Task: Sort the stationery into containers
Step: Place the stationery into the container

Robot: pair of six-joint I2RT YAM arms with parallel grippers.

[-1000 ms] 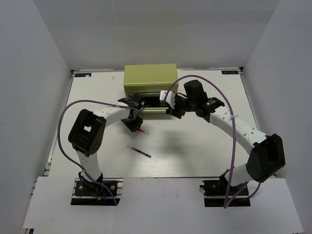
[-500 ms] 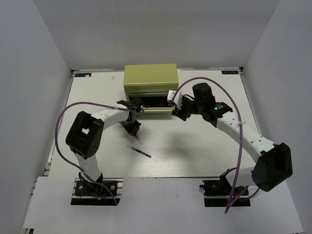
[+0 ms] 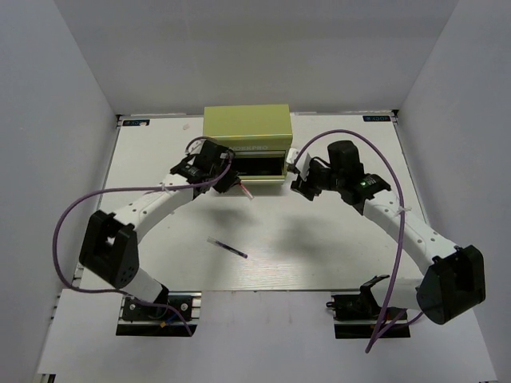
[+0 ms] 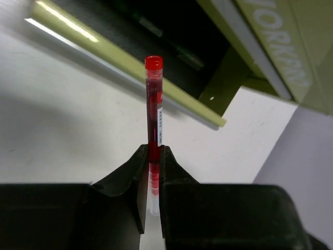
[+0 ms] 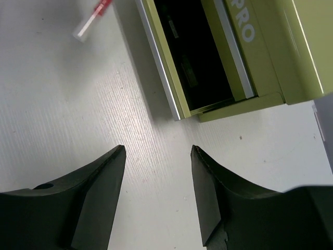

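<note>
The olive-green tool chest (image 3: 246,128) stands at the back middle with one shallow drawer (image 3: 259,169) pulled open. My left gripper (image 3: 233,184) is shut on the thin red pen (image 3: 245,191) just in front of the drawer's left half. In the left wrist view the red pen (image 4: 154,104) sticks up from my left gripper (image 4: 151,156), its cap over the drawer's pale rim (image 4: 125,67), with dark pens (image 4: 183,55) inside. A purple pen (image 3: 227,248) lies on the table. My right gripper (image 3: 302,186) is open and empty beside the drawer's right end, also shown in the right wrist view (image 5: 157,153).
The right wrist view shows the open drawer (image 5: 192,57) with dark items inside, the chest's lettered front (image 5: 244,28) and the red pen's clear end (image 5: 91,20). White walls enclose the table on the left, right and back.
My left gripper has lifted the red pen off the table and carried it up and right to the drawer front. My right gripper has drawn back right from the drawer.
</note>
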